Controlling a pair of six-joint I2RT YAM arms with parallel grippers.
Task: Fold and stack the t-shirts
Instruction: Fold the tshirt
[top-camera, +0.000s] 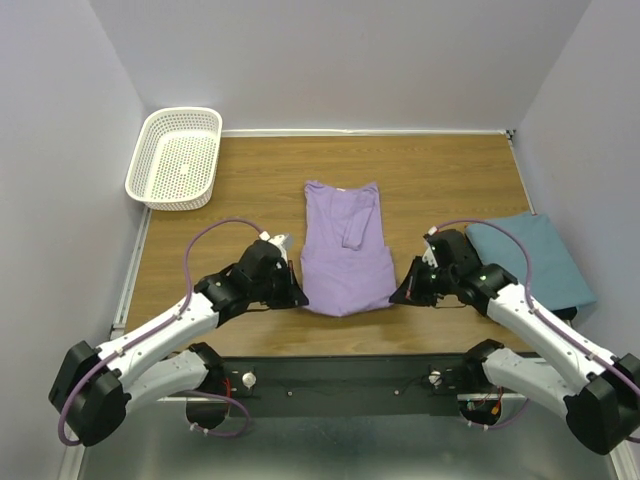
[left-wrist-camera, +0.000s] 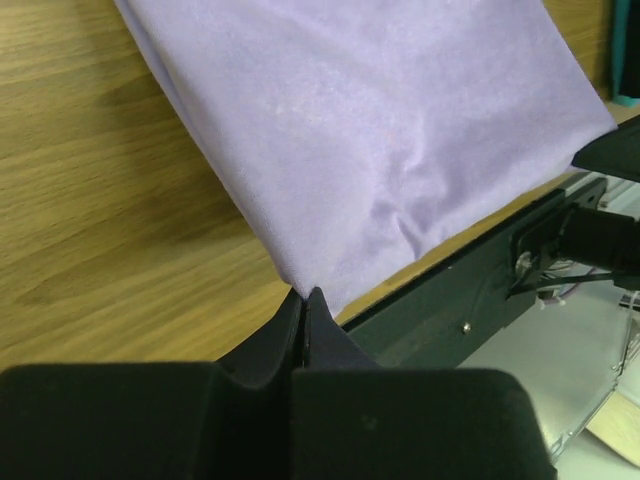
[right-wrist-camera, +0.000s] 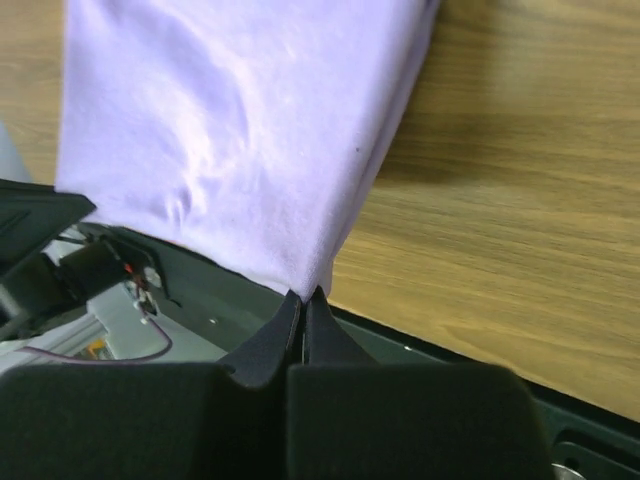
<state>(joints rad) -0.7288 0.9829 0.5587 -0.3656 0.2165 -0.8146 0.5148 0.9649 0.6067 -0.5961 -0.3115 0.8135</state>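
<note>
A lavender-purple t-shirt (top-camera: 345, 247) lies lengthwise in the middle of the table, its sleeves folded in. My left gripper (top-camera: 300, 300) is shut on its near left corner; in the left wrist view the cloth (left-wrist-camera: 380, 130) runs into the closed fingertips (left-wrist-camera: 305, 297). My right gripper (top-camera: 395, 298) is shut on the near right corner, and the right wrist view shows the purple cloth (right-wrist-camera: 240, 140) pinched at the tips (right-wrist-camera: 305, 297). A teal t-shirt (top-camera: 530, 260) lies folded at the right, partly under the right arm.
A white mesh basket (top-camera: 175, 157) stands at the far left corner. The table's near edge and the black base rail (top-camera: 340, 375) lie just behind both grippers. Grey walls close in the left, right and far sides.
</note>
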